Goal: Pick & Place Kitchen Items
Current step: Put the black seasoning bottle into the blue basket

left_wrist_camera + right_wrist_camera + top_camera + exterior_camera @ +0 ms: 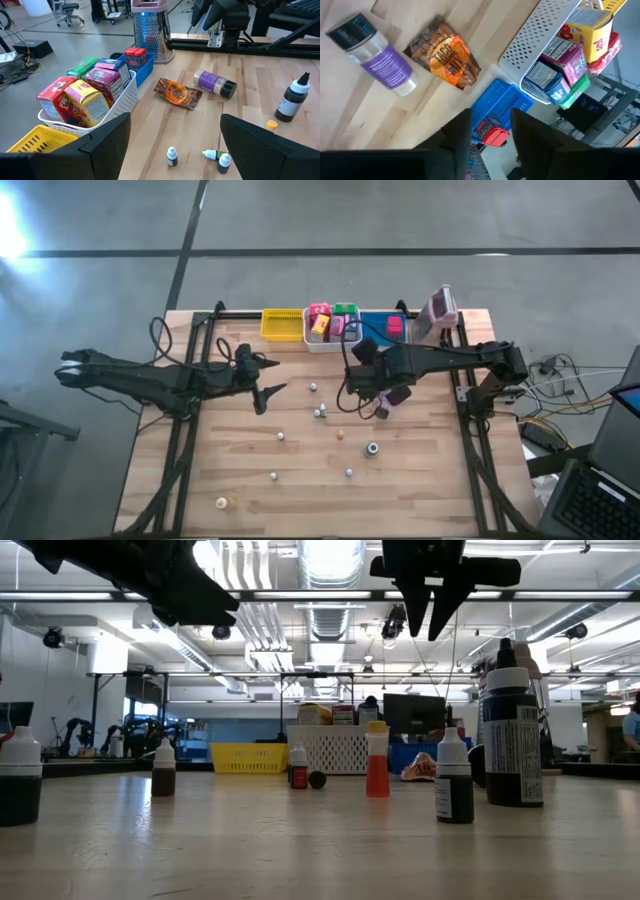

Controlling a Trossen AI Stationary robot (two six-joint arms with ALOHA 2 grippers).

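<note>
While the left pincer (268, 376) waits wide open and empty, the right pincer (490, 131) hangs slightly parted, empty, above the table.

White bin (122, 100) packed with cartons (82, 97); brown packet (177, 93) beside purple jar (214, 83) lying flat; 3 small dropper bottles (172, 157) nearer.

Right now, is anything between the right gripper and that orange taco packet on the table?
Nothing visible is. The right gripper hangs open above the table. The packet lies on bare wood, and the jar lies beside it, not touching it.
</note>
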